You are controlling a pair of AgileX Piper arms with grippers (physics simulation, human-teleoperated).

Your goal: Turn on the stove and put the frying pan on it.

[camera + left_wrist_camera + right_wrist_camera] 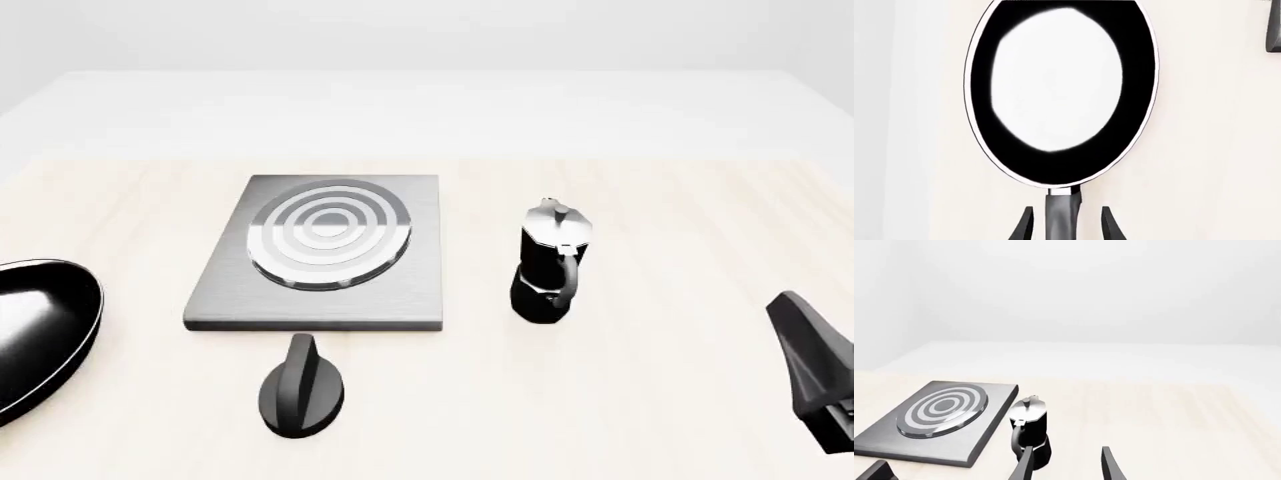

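The frying pan (1061,90) is glossy black and lies flat on the table; in the front view it sits at the far left edge (40,330). Its handle (1064,215) runs between the fingers of my left gripper (1066,227), which is open with a gap on each side of the handle. The grey stove (320,250) with silver rings lies at table centre, and its black ridged knob (303,385) stands just in front of it. My right gripper (1066,467) is open and empty, near the table's right edge (801,340), with the stove (934,420) ahead and to one side.
A black moka pot (550,265) with a silver lid stands right of the stove, close ahead of my right gripper's fingers (1031,432). A dark object (1274,30) shows at the edge of the left wrist view. The light wooden table (667,220) spreads around.
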